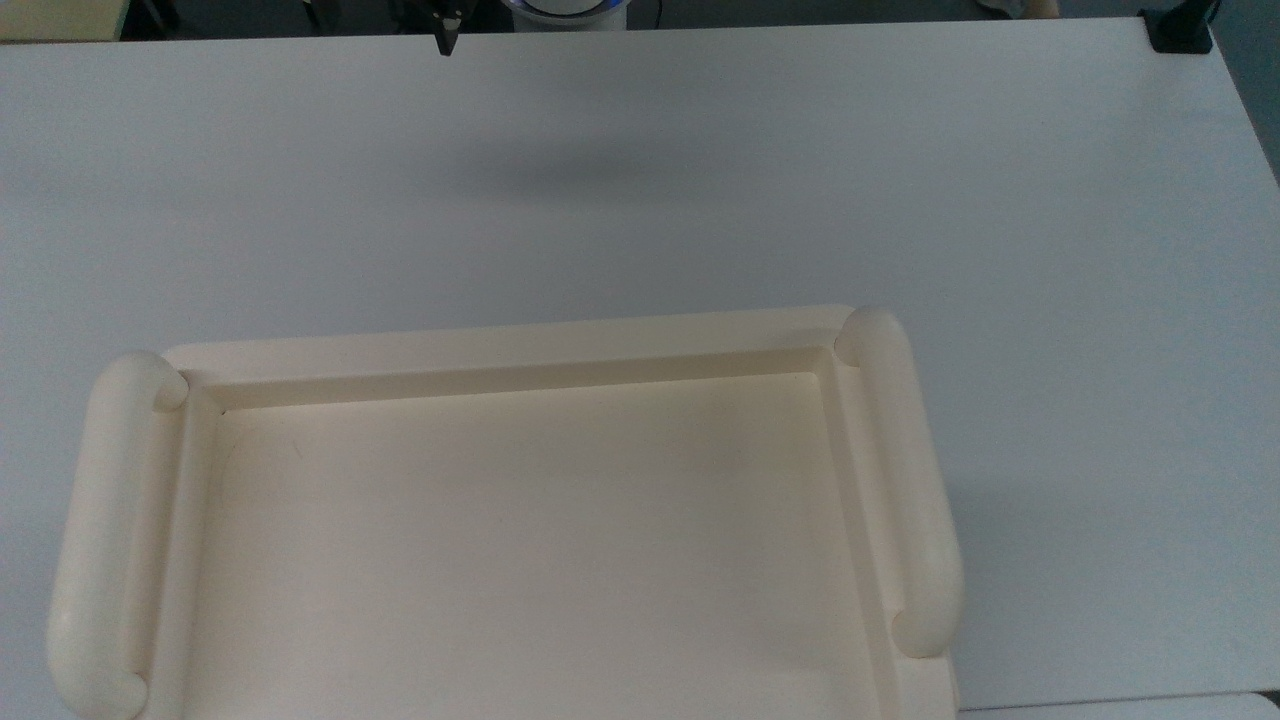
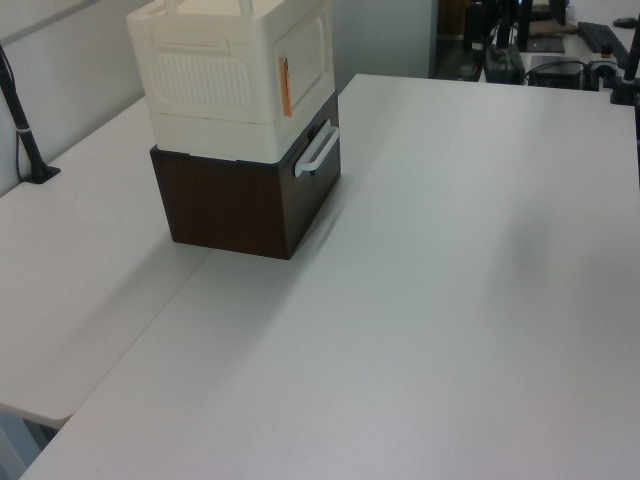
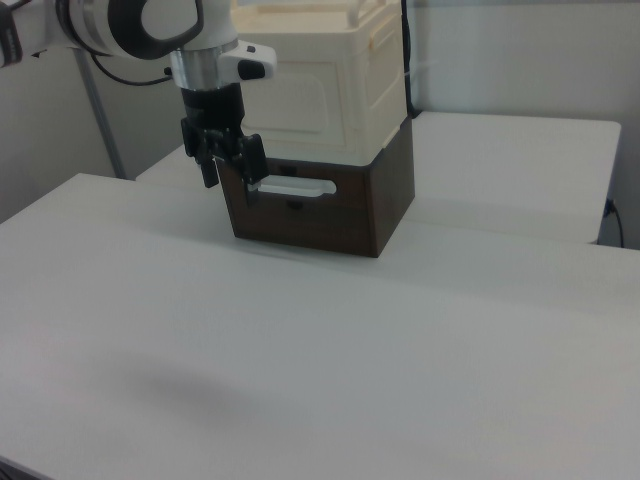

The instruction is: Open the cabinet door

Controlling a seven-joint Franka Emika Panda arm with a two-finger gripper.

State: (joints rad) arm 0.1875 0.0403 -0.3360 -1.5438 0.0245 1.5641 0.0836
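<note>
**Q:** Where do you find the cabinet?

**A:** The cream cabinet (image 3: 330, 80) stands on a dark brown base box (image 3: 330, 215), which rests on the white table (image 3: 320, 340). From the top view you look into the cabinet's recessed top, with two rounded bars (image 1: 905, 480) along its short sides.

**Q:** And the cabinet door?

**A:** The cabinet door (image 3: 300, 100) is the framed cream panel on the cabinet's front, above the box's white handle (image 3: 297, 187). It lies flush with the front, closed.

**Q:** What does your tool show?

**A:** The gripper (image 3: 232, 180) hangs downward from the arm (image 3: 150, 25). In the top view it sits at the table's upper edge, well apart from the cabinet. It is open; it holds nothing.
</note>
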